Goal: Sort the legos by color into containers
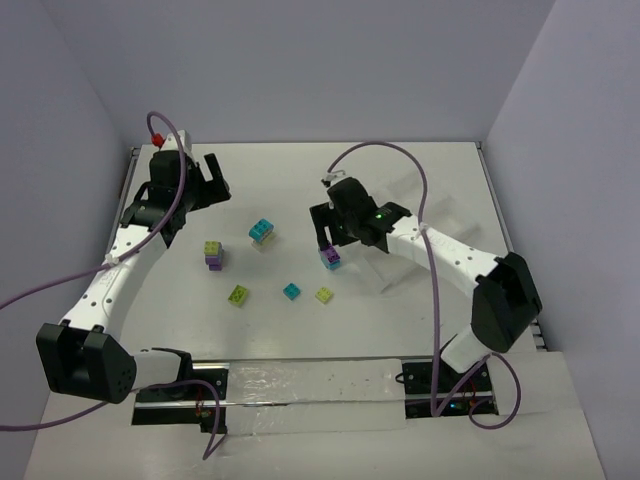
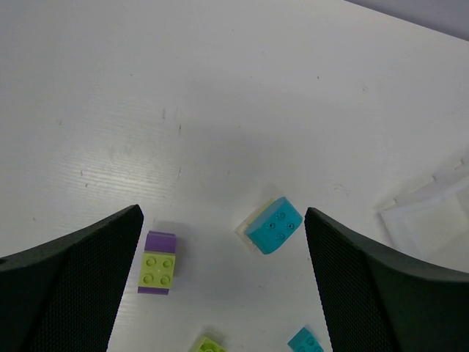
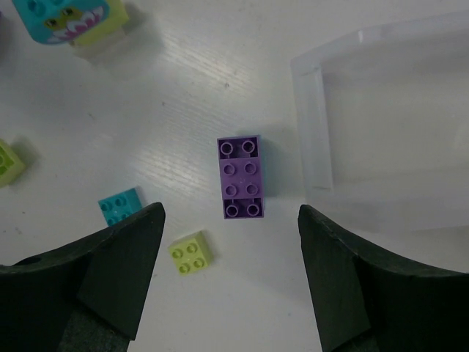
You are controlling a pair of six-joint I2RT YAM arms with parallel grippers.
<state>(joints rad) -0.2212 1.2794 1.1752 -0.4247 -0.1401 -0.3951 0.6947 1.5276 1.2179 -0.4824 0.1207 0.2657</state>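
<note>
1. Nearest the arm bases, three loose singles lay in a row on the table: a lime brick, a cyan brick and a second lime brick. No finger was anywhere close to them.
2. Just beyond that row was the action. The purple brick lay flat, studs up, just left of the clear tray, beside its wall and not inside. A sliver of cyan showed along one edge, and I could tell that another brick sat under it.
3. The right gripper hung right over it, jaws spread wide, one on each long flank, touching nothing.
4. That looked like the pick of the purple one.
   - It should come straight down with the brick centred.
   - It should close across the narrow width, low on the flanks.
   - The tray-side finger needed watching: the wall was so close that it could snag or shove the tray.
5. Farther left sat a lime-on-purple stack, and beyond it a cyan-and-lime stack. Both would likely need splitting before sorting.
6. Farthest of all, the left gripper hovered above bare table, spread and empty.
</note>
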